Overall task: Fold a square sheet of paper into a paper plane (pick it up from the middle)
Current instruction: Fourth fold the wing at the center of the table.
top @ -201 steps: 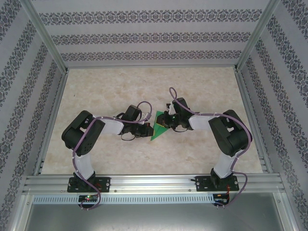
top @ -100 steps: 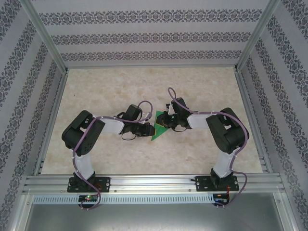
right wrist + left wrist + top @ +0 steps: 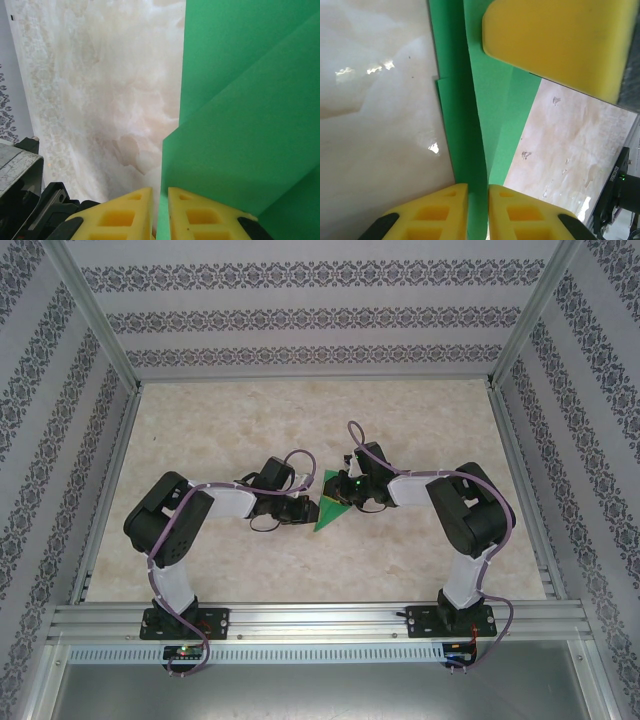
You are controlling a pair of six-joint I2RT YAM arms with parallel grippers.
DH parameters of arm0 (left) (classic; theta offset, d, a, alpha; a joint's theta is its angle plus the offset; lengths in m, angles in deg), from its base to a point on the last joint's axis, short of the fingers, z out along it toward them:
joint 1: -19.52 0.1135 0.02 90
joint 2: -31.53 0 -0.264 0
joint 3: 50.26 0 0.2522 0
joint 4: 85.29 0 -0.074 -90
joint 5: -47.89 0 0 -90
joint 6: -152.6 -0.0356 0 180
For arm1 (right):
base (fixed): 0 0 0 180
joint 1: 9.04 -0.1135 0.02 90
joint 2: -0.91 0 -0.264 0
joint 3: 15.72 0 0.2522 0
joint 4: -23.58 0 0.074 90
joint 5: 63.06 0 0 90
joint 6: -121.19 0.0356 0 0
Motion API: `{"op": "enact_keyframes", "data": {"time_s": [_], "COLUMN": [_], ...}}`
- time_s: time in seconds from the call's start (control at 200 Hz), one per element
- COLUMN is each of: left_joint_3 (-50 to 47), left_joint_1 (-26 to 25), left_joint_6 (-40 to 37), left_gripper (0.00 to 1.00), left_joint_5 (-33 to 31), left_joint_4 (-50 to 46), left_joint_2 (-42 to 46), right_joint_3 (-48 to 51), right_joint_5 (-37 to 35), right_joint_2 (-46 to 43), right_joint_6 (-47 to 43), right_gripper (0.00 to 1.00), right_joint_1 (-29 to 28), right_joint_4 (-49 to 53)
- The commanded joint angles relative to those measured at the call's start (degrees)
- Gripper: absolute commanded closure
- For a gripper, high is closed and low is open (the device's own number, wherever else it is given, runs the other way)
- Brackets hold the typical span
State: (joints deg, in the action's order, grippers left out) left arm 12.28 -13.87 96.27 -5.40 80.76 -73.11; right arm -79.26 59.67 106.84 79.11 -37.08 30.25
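Note:
The bright green sheet of paper [image 3: 329, 509] is folded into a narrow wedge that points toward the near edge, and it is held between the two arms at mid-table. My left gripper [image 3: 312, 508] is shut on its left side. In the left wrist view a folded strip of the paper [image 3: 470, 125] runs down into the left gripper [image 3: 478, 210], between the yellow fingers. My right gripper [image 3: 346, 492] is shut on the upper right part. In the right wrist view, overlapping green layers [image 3: 240, 125] spread to the right and an edge sits inside the right gripper [image 3: 160, 212].
The marble-patterned table [image 3: 230, 420] lies inside a metal frame with patterned walls. A yellow finger [image 3: 555, 45] of the right gripper sits close over the paper in the left wrist view. The left arm's black body [image 3: 25, 200] shows at the lower left of the right wrist view.
Both arms have drifted slightly left at elbow and wrist. The folded paper stays in about the same spot, with both grippers still on it.

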Motion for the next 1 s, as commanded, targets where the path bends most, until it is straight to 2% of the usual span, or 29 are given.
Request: {"op": "enact_keyframes", "data": {"time_s": [0.0, 0.205, 0.41, 0.704, 0.994], "left_joint_3": [0.18, 0.73, 1.19, 2.39, 4.29], "left_joint_1": [0.43, 0.34, 0.37, 0.38, 0.42], "left_joint_6": [-1.88, -1.24, -0.47, -0.28, -0.37], "left_gripper": [0.86, 0.96, 0.98, 0.99, 0.99], "left_joint_5": [-1.42, -2.28, -2.56, -3.18, -3.13], "left_joint_4": [-3.05, -3.41, -4.62, -7.36, -10.69], "left_joint_2": [0.17, -0.25, -0.89, -1.37, -2.41], "right_joint_3": [-1.46, -1.72, -2.62, -3.13, -3.09], "right_joint_5": [0.32, 0.03, 1.11, -3.83, -4.18], "right_joint_2": [0.85, 1.36, 1.7, 3.23, 3.32], "right_joint_6": [-0.38, -0.95, -0.88, -1.9, -1.96], "right_gripper": [0.83, 0.82, 0.81, 0.82, 0.8], "right_joint_1": [-0.07, 0.08, 0.08, 0.52, 0.73], "right_joint_4": [-1.34, -0.61, -1.16, 4.13, 4.19]}}
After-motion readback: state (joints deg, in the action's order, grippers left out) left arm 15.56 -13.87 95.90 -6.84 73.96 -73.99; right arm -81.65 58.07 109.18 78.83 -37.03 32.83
